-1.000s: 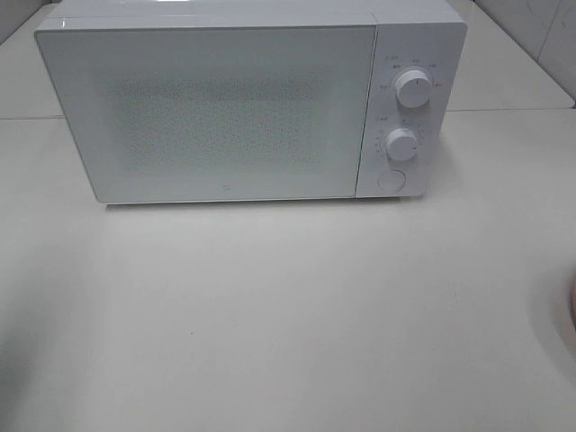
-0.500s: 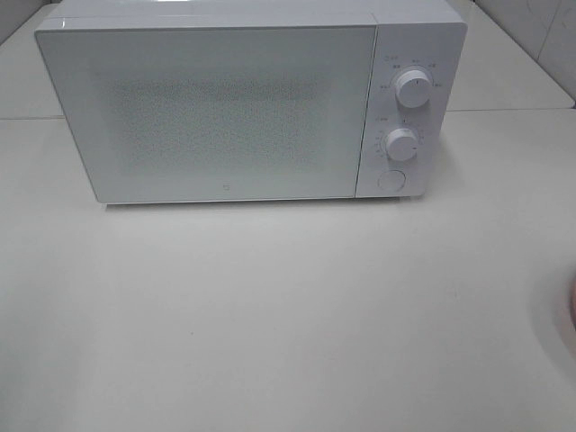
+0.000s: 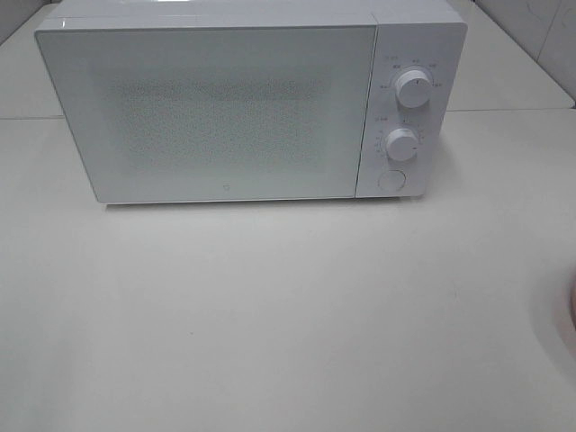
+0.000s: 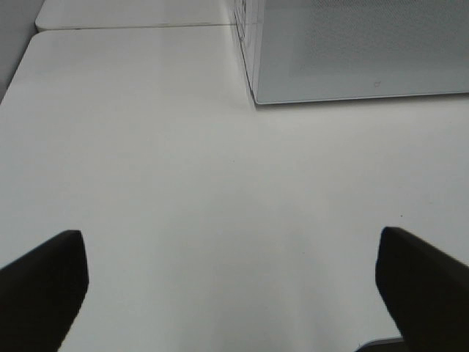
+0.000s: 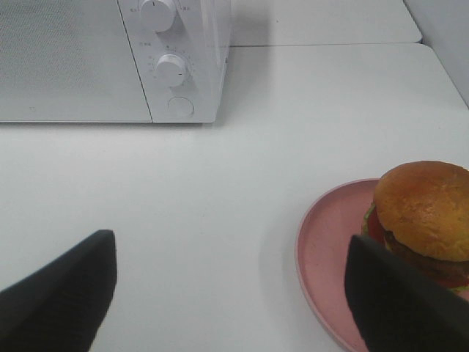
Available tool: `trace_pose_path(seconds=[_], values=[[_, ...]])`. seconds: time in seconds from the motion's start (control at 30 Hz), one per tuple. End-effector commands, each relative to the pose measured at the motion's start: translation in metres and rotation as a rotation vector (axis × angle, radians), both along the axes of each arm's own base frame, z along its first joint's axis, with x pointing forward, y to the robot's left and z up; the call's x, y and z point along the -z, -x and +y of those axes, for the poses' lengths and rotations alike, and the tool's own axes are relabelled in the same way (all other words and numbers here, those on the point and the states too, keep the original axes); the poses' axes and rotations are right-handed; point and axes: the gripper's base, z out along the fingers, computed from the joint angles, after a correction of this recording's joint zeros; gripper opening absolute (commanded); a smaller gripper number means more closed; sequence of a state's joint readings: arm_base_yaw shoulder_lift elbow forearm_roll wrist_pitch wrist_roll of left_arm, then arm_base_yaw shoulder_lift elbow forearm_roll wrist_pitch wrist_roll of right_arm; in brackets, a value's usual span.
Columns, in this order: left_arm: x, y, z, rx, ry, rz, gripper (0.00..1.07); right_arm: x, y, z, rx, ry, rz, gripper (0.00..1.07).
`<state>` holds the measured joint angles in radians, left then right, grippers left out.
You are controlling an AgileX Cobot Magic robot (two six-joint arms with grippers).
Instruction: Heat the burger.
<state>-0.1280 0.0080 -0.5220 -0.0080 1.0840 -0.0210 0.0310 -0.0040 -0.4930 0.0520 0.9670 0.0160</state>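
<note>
The burger (image 5: 425,216), with a glossy orange-tan bun and green, red and brown layers, sits on a round pink plate (image 5: 330,246) in the right wrist view. Only the plate's rim (image 3: 572,310) shows at the right edge of the high view. My right gripper (image 5: 231,293) is open and empty above the table, and the burger lies just beyond its right dark finger (image 5: 399,304). My left gripper (image 4: 231,282) is open and empty over bare table. A white microwave (image 3: 234,99) with its door shut stands at the back.
The microwave has two knobs (image 3: 413,87) (image 3: 401,143) and a round button (image 3: 390,180) on its right panel. The white table (image 3: 270,315) stretches in front of it. Neither arm shows in the high view.
</note>
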Motion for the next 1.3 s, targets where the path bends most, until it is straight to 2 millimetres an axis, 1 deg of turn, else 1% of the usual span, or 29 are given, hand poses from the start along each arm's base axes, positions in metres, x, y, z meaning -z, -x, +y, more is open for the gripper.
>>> trace_pose_path(seconds=[0.03, 0.3, 0.47, 0.57, 1.3], values=[[0.0006, 0.0046, -0.0012, 0.011, 0.023, -0.04, 1.0, 0.0003, 0.004, -0.0002, 0.008, -0.003, -0.037, 0.76], [0.0006, 0.0046, -0.0015, -0.003, 0.023, -0.041, 1.0, 0.0003, 0.004, -0.0002, 0.009, -0.004, -0.037, 0.76], [0.0006, 0.0044, -0.003, -0.113, 0.023, -0.042, 1.0, 0.0003, 0.004, -0.0002, 0.009, -0.004, -0.037, 0.76], [0.0006, 0.0043, -0.0034, -0.136, 0.024, -0.042, 1.0, 0.0003, 0.004, -0.0002, 0.008, -0.003, -0.037, 0.76], [0.0005, 0.0024, -0.0034, -0.148, 0.023, -0.03, 1.0, 0.0003, 0.004, -0.0002, 0.009, -0.004, -0.037, 0.76]])
